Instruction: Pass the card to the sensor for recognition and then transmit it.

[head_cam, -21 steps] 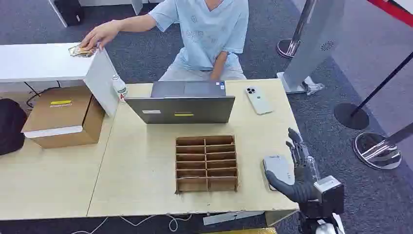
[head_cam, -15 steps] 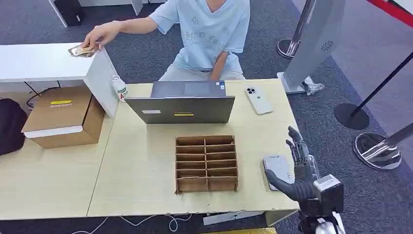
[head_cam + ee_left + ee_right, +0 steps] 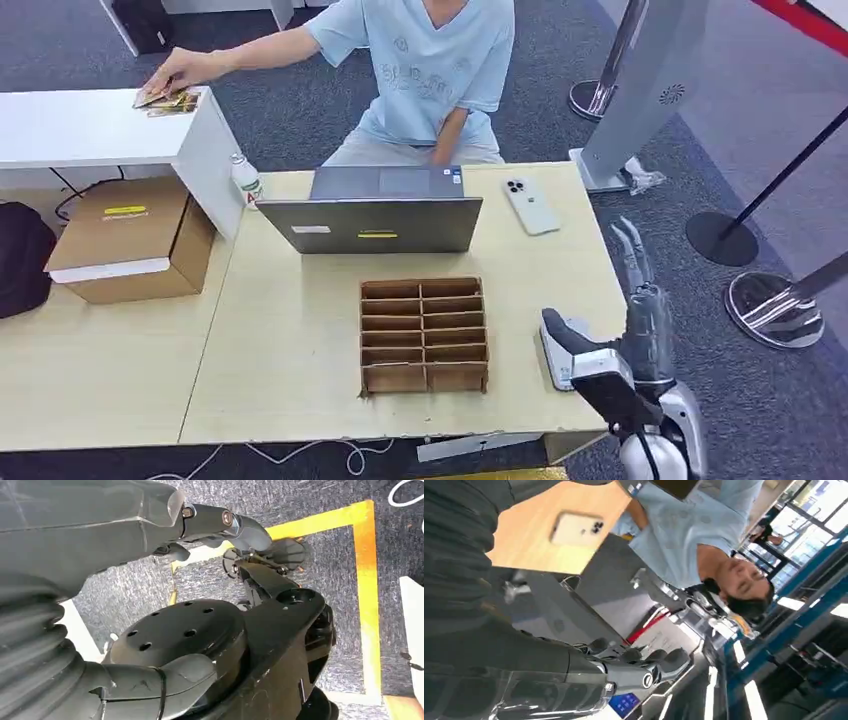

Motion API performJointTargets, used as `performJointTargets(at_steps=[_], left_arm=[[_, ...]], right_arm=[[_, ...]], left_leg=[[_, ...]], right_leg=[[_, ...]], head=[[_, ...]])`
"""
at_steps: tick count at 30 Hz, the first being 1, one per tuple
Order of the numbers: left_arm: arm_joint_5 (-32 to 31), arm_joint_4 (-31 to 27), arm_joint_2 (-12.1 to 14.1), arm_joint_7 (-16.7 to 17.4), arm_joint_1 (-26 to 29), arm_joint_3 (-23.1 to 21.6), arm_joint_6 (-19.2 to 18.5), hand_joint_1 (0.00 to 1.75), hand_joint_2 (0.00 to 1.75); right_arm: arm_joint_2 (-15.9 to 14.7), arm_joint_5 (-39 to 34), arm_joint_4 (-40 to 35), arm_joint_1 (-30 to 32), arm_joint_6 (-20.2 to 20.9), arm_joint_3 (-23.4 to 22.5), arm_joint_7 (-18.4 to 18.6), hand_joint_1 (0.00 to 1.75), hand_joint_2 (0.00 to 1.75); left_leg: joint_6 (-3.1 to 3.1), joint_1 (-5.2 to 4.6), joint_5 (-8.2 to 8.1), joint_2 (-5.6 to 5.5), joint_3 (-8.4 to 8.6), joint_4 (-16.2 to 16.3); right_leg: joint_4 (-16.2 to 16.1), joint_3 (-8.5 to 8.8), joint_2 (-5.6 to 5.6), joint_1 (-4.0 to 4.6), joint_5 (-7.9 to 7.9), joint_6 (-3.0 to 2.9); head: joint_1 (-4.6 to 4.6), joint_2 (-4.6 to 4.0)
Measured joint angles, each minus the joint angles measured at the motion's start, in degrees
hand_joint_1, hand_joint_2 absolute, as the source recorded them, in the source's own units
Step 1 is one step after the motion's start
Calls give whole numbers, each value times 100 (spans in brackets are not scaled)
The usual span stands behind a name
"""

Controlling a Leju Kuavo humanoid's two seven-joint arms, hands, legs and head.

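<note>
Several yellowish cards [image 3: 172,99] lie on the white side table [image 3: 70,125] at the far left, under a person's hand [image 3: 168,74]. The grey sensor pad [image 3: 558,358] lies on the wooden table [image 3: 290,340] near its right front corner, partly covered by my right thumb. My right hand [image 3: 640,318] is raised beside the sensor at the table's right edge, with its fingers [image 3: 639,665] stretched out and apart, holding nothing. My left hand [image 3: 100,545] hangs low over the grey floor, fingers spread and empty.
A cardboard divider tray [image 3: 424,334] sits mid-table, with a laptop [image 3: 372,210] behind it and a white phone [image 3: 530,205] at the back right. A person in a light blue shirt [image 3: 430,70] sits behind the table. A cardboard box [image 3: 130,240] stands at the left.
My right hand has lifted and turned, so its fingers now point up and away and the thumb lies across the sensor. The person's hand has shifted the cards slightly left on the white table.
</note>
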Motion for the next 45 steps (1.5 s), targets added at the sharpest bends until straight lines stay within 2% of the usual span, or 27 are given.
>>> performJointTargets(at_steps=[4,7,9,11,13,18,24,30,35,45], left_arm=[[-48,0,0,-31,2,-13,13,0,175],[-204,0,2,-140,0,-114,7,0,175],[-634,-2,2,-392,0,-266,119,0,175],[-1216,0,9,-696,2,-632,319,0,175],[-1550,0,9,-833,-6,-974,468,0,175],[-1853,0,22,-1031,-31,-1547,542,0,175],[-2007,0,81,-1195,-40,-1864,514,0,175],[-2081,0,114,-1244,-34,-2013,483,0,175],[-2089,0,122,-1272,-36,-2090,474,0,175],[-2105,0,140,-1300,-34,-2100,472,0,175]], right_arm=[[0,312,-11,-74,-187,129,17,0,175],[-15,1610,31,-330,-921,282,232,0,175],[-24,2402,129,-642,-1376,456,491,0,175],[-41,2795,286,-1008,-1543,611,716,0,175],[-72,2984,508,-1413,-1611,739,905,0,175],[-179,3398,1255,-2459,-1615,885,1283,0,175],[-223,3691,2434,-3719,-1331,1020,1574,0,175],[-225,3777,3336,-4439,-1221,1082,1668,0,175],[-188,3947,4488,-5236,-1097,1187,1768,0,175],[218,4233,6154,-6213,-844,1427,1989,0,175]], left_leg=[[0,0,0,0,-3,0],[0,0,0,8,-3,0],[0,0,0,12,0,0],[0,0,5,13,0,0],[-8,0,11,12,0,0],[-8,0,20,12,-1,0],[-4,0,24,9,-2,2],[-3,0,24,6,-7,2],[-3,0,25,6,-10,2],[-5,1,28,2,-11,2]], right_leg=[[1,0,1,0,0,0],[1,-1,8,0,2,-1],[1,-2,10,0,4,-1],[1,-1,12,0,7,-3],[1,-1,11,0,11,-3],[3,-1,12,-1,22,-1],[4,-3,10,0,25,0],[5,-5,7,0,25,0],[6,-7,6,0,26,0],[8,-10,5,1,26,0]], head=[[0,0],[2,0],[0,0],[0,0],[0,0],[0,0],[0,0],[0,0],[2,0],[0,0]])
